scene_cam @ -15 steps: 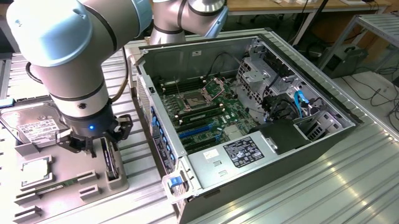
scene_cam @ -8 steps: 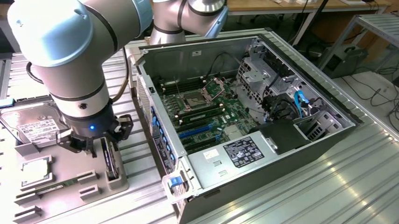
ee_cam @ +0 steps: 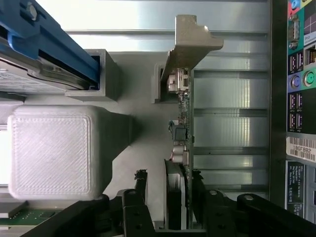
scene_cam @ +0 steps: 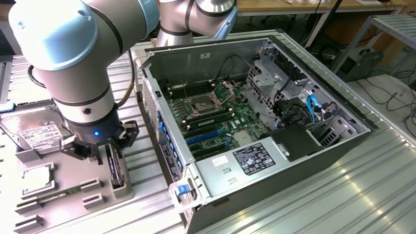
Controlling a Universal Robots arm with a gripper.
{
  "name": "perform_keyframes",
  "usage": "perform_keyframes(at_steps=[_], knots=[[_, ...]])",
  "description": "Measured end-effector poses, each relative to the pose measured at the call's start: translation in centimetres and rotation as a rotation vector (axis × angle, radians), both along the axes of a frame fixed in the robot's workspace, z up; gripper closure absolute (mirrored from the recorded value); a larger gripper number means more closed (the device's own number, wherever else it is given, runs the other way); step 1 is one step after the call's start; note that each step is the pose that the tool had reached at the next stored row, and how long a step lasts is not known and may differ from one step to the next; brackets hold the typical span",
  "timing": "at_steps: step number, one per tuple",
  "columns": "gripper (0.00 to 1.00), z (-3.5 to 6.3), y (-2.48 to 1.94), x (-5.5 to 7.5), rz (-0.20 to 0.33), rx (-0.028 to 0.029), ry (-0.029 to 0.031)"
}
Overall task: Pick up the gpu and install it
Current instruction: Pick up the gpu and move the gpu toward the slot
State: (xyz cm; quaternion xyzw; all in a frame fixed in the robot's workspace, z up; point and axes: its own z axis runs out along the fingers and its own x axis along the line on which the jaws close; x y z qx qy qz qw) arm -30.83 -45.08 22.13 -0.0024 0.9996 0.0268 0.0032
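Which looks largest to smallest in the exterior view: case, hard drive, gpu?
1. case
2. hard drive, partly behind the arm
3. gpu, edge-on, a thin strip

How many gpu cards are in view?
1. The gpu stands on edge in the gray holder, to the exterior view's left of the case, with the end effector straddling it. Others may be hidden.

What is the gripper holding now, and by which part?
Nothing. The gripper has its jaws open astride the thin dark-green circuit card with a pale metal bracket, at the end opposite the bracket, a gap visible.
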Motion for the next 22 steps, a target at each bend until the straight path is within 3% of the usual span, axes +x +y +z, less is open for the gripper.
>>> perform_keyframes(at_steps=[3,11,22], knots=[[0.64,0.00,0.00,0.16,0.000,0.0000,0.0001],[0.64,0.00,0.00,0.34,0.000,0.0000,0.0000],[0.64,-0.01,-0.58,0.24,0.000,-0.0001,-0.0001]])
